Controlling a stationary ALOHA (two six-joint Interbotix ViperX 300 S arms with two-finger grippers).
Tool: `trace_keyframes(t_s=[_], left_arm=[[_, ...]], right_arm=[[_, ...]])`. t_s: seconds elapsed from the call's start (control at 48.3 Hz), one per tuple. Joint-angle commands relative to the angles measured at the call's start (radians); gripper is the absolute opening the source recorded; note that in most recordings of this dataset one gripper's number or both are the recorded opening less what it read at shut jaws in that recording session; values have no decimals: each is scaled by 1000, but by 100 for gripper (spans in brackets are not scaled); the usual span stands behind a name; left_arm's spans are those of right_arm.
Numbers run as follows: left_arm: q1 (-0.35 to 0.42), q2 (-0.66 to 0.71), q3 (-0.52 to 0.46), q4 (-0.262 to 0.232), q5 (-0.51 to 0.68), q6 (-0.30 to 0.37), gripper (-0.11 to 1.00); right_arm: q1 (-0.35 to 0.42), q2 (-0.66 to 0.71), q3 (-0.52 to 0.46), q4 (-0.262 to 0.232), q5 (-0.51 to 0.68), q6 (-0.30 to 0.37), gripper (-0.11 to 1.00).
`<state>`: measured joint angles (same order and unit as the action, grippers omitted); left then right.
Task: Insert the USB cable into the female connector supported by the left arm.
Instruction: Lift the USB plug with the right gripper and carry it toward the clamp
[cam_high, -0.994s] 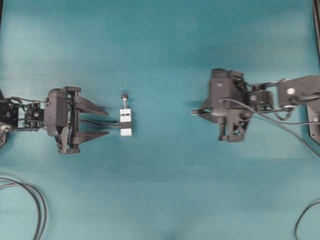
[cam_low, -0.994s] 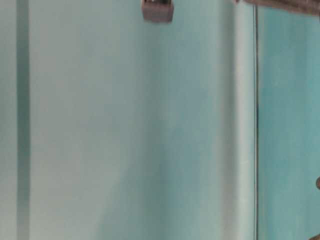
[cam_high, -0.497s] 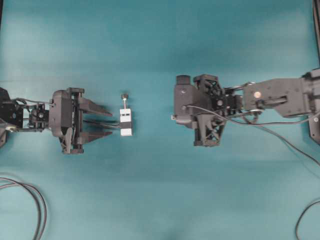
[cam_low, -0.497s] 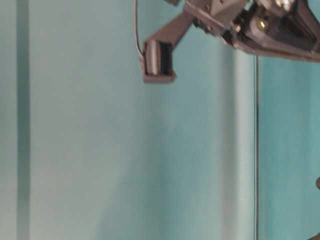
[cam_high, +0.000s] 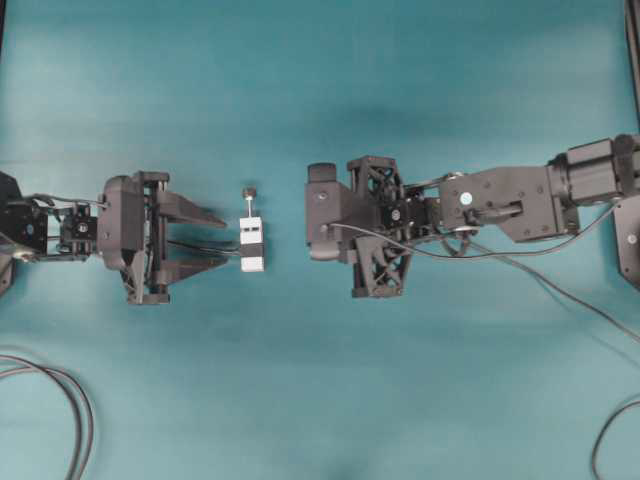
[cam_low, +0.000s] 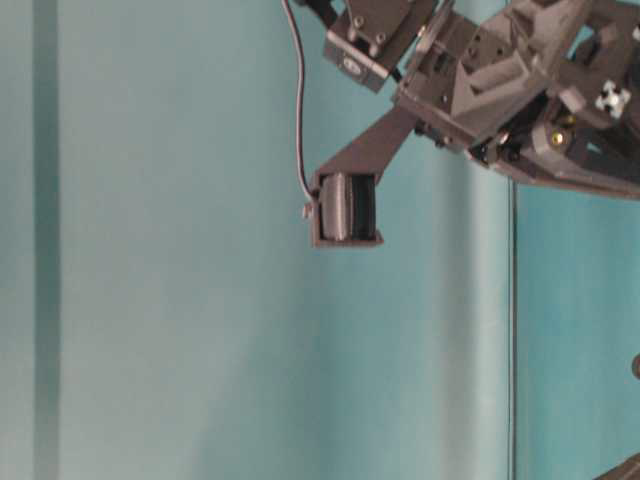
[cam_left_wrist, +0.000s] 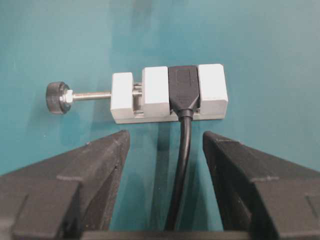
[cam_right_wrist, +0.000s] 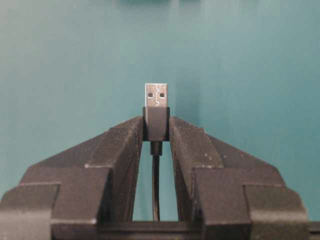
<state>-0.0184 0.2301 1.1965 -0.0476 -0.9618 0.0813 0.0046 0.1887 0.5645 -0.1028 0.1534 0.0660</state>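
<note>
My right claw (cam_right_wrist: 156, 131) is clamped on the USB cable (cam_right_wrist: 156, 122): both fingers (cam_right_wrist: 122, 150) press the dark plug body from either side, the silvery metal tip stands out past the fingertips, and the thin cable runs back between the fingers toward my wrist. In the table-level view the wrist camera's lead hangs in a curve beside that claw (cam_low: 345, 208), which is raised off the counter (cam_low: 180, 330).

My left claw (cam_left_wrist: 165, 150) is spread wide and grasps nothing; its two pointed fingers (cam_left_wrist: 85, 175) lie on either side of the dark cable that leads out of the female connector (cam_left_wrist: 170, 95). That connector, a white block with a black band, sits on the counter just past my left fingertips, apart from them, with its pin and dark round knob pointing to one side.

From overhead, the connector (cam_high: 252, 243) lies between my two claws, the left one (cam_high: 205, 243) just beside it and my right arm (cam_high: 345, 225) near on the opposite side, not touching.
</note>
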Motion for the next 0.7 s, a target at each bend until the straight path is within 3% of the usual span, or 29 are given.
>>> trace_keyframes(t_s=[0.0, 0.683], left_arm=[[2, -5, -11, -3, -11, 9, 68], [0, 32, -32, -2, -9, 12, 68]], right_arm=[[5, 0, -46, -3, 9, -2, 22], [14, 98, -163, -25, 14, -2, 22]])
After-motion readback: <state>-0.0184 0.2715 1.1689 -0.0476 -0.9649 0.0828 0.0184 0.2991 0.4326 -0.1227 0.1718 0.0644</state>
